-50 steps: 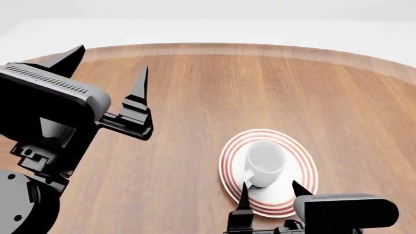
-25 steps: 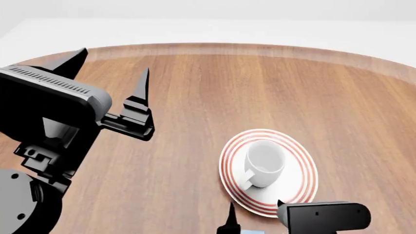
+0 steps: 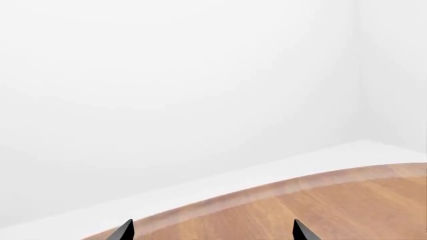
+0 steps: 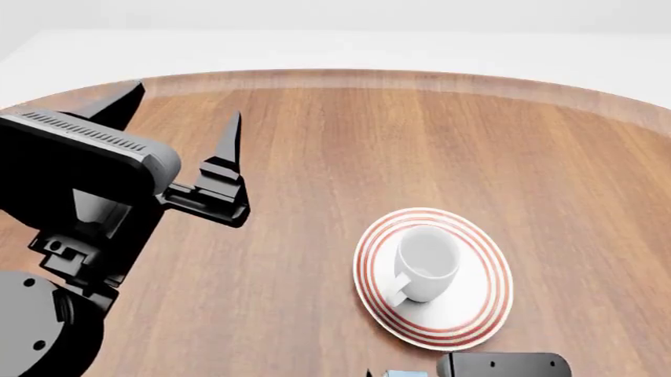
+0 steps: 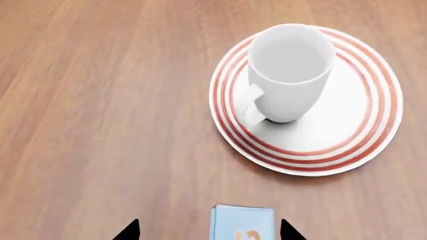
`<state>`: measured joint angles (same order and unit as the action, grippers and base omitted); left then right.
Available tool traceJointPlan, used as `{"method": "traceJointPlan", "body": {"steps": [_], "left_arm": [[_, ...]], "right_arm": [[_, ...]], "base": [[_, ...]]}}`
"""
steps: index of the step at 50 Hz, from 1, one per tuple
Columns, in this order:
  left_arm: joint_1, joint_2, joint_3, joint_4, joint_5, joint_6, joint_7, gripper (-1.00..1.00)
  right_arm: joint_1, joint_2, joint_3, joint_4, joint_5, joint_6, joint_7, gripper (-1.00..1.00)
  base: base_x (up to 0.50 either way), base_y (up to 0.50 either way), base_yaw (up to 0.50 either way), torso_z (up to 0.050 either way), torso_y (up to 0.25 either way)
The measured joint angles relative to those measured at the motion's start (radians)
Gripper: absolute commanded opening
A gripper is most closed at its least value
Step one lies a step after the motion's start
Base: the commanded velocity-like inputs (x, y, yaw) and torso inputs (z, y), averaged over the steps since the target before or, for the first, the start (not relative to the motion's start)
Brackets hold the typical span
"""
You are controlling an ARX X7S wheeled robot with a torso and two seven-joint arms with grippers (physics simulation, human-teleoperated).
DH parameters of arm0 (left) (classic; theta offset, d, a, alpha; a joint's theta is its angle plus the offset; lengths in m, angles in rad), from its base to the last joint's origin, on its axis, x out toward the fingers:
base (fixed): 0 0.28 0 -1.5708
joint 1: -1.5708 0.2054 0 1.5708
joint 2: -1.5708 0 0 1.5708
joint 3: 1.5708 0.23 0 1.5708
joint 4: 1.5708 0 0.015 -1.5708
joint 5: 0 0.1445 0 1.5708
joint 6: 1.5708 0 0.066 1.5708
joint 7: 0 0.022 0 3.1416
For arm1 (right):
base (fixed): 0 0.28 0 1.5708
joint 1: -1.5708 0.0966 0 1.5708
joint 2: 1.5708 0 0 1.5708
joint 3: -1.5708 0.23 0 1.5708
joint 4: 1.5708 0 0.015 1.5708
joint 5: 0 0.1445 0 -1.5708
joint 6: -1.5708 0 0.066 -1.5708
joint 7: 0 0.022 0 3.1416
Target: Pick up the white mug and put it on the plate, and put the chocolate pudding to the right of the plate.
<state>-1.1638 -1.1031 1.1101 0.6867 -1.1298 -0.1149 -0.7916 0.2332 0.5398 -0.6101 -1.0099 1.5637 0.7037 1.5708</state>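
Note:
The white mug stands upright on the red-ringed plate, its handle toward the near left. In the right wrist view the mug and plate lie beyond the chocolate pudding, a light blue carton. The carton lies on the wood between the spread fingertips of my right gripper, which is open and not touching it. In the head view only a blue corner of the pudding shows at the bottom edge. My left gripper is raised at the far left, open and empty.
The round wooden table has a pale curved rim with white floor beyond. My right arm's wrist housing sits at the head view's bottom edge, just in front of the plate.
My right gripper has drawn back from the plate toward the near edge and mostly left the head view. The blue carton corner has come into sight. The left arm has barely moved.

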Motion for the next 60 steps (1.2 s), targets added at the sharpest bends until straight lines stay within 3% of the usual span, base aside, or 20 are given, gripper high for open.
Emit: {"method": "traceJointPlan", "body": {"steps": [60], "left_arm": [[0.035,0.003,-0.004,-0.018,-0.008,0.019,0.002,1.0]], "right_arm": [[-0.132,0.016,0.092,0.08,-0.027,0.032,-0.102,1.0]], "base": [[0.0,0.0,0.0,0.0,0.0]]}}
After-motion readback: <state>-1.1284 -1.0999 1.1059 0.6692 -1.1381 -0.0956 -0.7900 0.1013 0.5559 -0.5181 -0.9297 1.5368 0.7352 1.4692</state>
